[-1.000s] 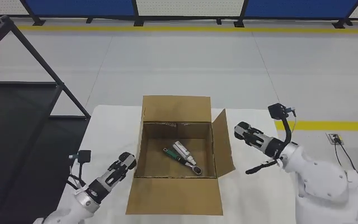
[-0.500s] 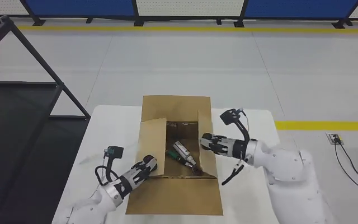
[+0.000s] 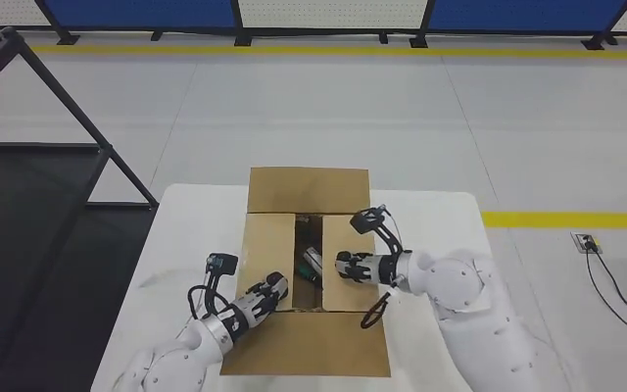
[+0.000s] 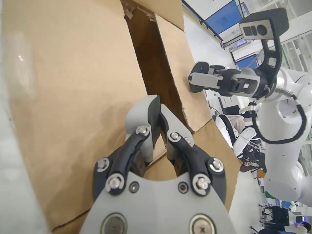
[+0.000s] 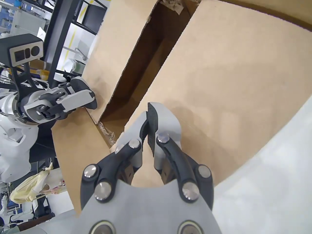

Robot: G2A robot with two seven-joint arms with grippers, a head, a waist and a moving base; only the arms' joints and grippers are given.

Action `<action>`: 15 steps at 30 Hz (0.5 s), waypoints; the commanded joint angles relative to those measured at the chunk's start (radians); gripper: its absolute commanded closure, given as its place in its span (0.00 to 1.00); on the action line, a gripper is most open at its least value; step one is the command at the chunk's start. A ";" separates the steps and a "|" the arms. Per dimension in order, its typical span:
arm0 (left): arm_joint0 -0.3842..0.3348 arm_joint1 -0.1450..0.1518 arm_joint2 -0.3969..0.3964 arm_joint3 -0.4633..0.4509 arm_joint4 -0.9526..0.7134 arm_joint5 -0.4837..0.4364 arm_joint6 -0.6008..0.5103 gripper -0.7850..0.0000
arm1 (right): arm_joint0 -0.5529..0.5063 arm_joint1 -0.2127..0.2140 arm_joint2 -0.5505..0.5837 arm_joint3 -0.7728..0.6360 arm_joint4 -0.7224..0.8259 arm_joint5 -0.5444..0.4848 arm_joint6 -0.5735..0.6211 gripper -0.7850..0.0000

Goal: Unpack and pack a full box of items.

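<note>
Box point(image 3: 309, 188) sits centred on the tabletop point(image 3: 196, 235), side flaps nearly shut over the tools point(image 3: 312, 263), left hand point(image 3: 277, 287) on the left flap point(image 3: 266, 250), right hand point(image 3: 341, 267) on the right flap point(image 3: 343, 233), both with fingers pressed together.

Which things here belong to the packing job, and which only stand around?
Job: cardboard box, silver cylinder inside, left gripper, right gripper.
Around: black metal frame, floor socket, blue partition panels.
</note>
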State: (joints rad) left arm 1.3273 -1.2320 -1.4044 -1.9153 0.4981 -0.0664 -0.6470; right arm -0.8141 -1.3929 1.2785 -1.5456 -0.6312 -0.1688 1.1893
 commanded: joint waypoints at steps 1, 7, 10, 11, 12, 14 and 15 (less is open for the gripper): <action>0.002 0.001 0.000 0.000 -0.003 -0.003 0.001 1.00 | 0.004 0.002 -0.011 0.010 -0.004 0.005 -0.003 1.00; 0.008 0.004 -0.002 0.000 -0.011 0.001 0.008 1.00 | 0.009 0.007 -0.030 0.015 -0.005 0.014 -0.009 1.00; 0.011 0.006 0.000 0.003 -0.012 0.004 0.012 1.00 | 0.009 0.011 -0.037 0.007 -0.006 0.014 -0.009 1.00; 0.012 0.006 0.000 0.003 -0.013 0.005 0.014 1.00 | 0.009 0.012 -0.037 -0.001 -0.004 0.011 -0.015 1.00; 0.012 0.006 0.000 0.002 -0.014 0.004 0.018 1.00 | 0.005 0.014 -0.036 -0.012 0.006 0.002 -0.023 1.00; 0.016 0.007 -0.005 -0.006 -0.026 -0.002 0.029 1.00 | -0.004 0.017 -0.021 -0.038 0.036 -0.012 -0.035 1.00; 0.020 0.007 -0.011 -0.015 -0.040 -0.003 0.038 1.00 | -0.008 0.020 -0.010 -0.052 0.053 -0.020 -0.040 1.00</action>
State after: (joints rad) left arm 1.3435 -1.2249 -1.4091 -1.9210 0.4723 -0.0674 -0.6188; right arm -0.8182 -1.3755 1.2564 -1.5828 -0.5974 -0.1815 1.1545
